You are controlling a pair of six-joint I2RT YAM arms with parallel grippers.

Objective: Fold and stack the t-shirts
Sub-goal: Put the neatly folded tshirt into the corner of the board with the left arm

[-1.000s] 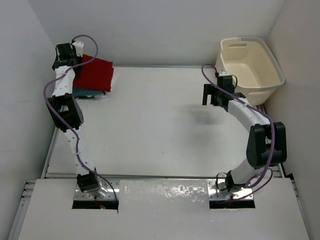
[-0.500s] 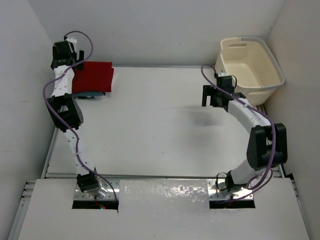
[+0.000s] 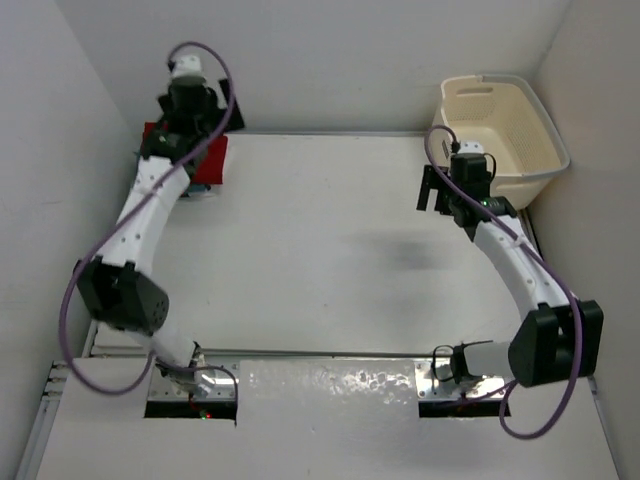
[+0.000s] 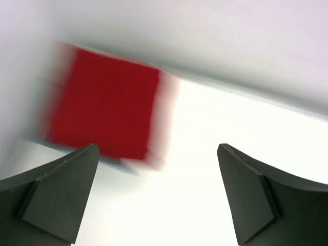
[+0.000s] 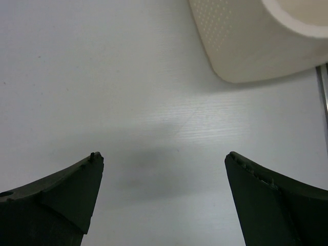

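**A:** At the far-left corner of the table (image 3: 320, 260), what is the left gripper (image 4: 156, 200) doing?

**B:** Its jaws stand wide apart with nothing between them. It hangs above the stack, not touching it.

**A:** And the right gripper (image 5: 164, 200)?

**B:** Also spread wide and empty, over bare tabletop just beside the laundry basket (image 5: 246, 46), well apart from any cloth.

**A:** Where do the shirts lie from the left gripper?

**B:** In its wrist view the red t-shirt (image 4: 105, 110) sits ahead of the fingers and off to the left, folded into a flat, nearly square panel. It has no strong long axis, and its edges run a little skewed to the line between the jaws. It rests on the blue-grey t-shirt (image 3: 203, 188), of which only a thin strip shows along 1 edge.

**A:** So which arm serves the next move?

**B:** I judge the left: it is right over the stack, while the right arm is across the table.

**A:** Anything you cannot make out?

**B:** The wrist picture is smeared, so the folds and edges are soft. From above, the left arm covers much of the stack. I see 3 shirts. The white one shows only as a thin edge under the other 2.
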